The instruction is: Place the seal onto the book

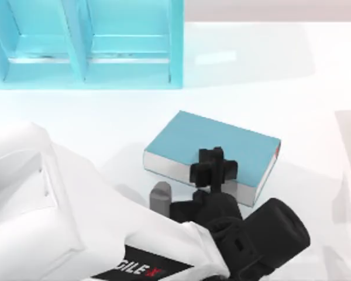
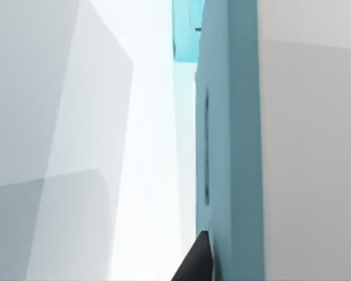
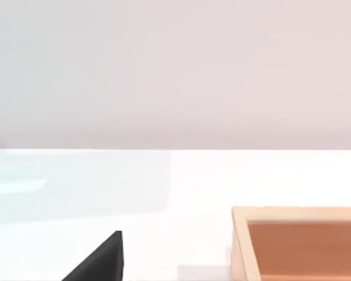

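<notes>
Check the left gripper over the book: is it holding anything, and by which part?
Cannot be told. The left gripper sits over the book at its near edge, and no seal shows between its fingers from above.

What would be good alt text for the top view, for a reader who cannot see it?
The left gripper is over the near edge of the book, a teal volume. A teal shelf stands at the far left, and a small grey object sits on the table beside the book.
</notes>
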